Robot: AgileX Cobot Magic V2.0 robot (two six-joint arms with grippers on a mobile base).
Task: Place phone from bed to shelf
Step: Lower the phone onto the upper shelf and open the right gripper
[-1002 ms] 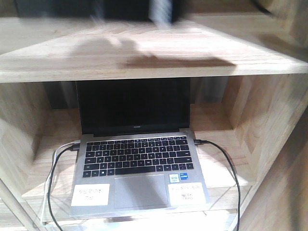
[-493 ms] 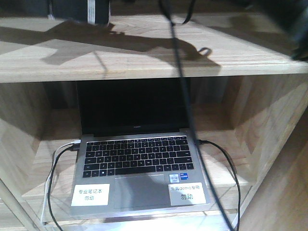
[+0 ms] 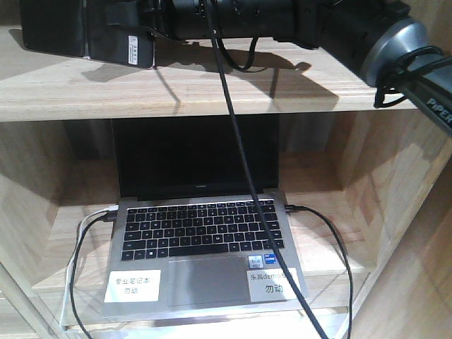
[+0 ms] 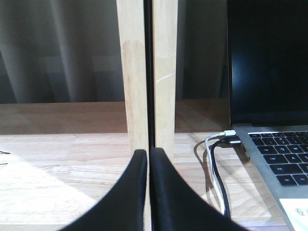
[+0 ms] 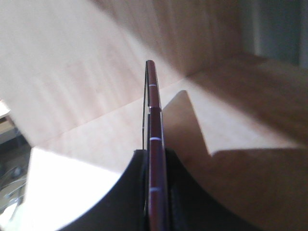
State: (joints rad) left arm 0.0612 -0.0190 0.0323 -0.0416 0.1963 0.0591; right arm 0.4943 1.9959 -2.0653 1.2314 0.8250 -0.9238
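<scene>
The phone (image 3: 78, 35) is a flat black slab with a white sticker, held low over the left of the shelf's top plank (image 3: 212, 92). I cannot tell if it touches the wood. My right gripper (image 3: 131, 21) reaches in from the right and is shut on the phone's near end. In the right wrist view the phone (image 5: 153, 110) stands edge-on, its pinkish edge clamped in my right gripper (image 5: 155, 156) above the shelf plank (image 5: 86, 134). My left gripper (image 4: 148, 154) is shut on nothing, in front of a wooden upright (image 4: 166, 72). The bed is out of view.
An open grey laptop (image 3: 205, 247) fills the lower tier, with cables at its left (image 3: 74, 268) and right (image 3: 339, 247) sides. The arm's black cable (image 3: 240, 155) hangs down across the laptop screen. Wooden side walls (image 3: 395, 183) close in the tier.
My right arm has swung into full view across the top tier, and the phone has come lower and further left, from a blur at the top edge.
</scene>
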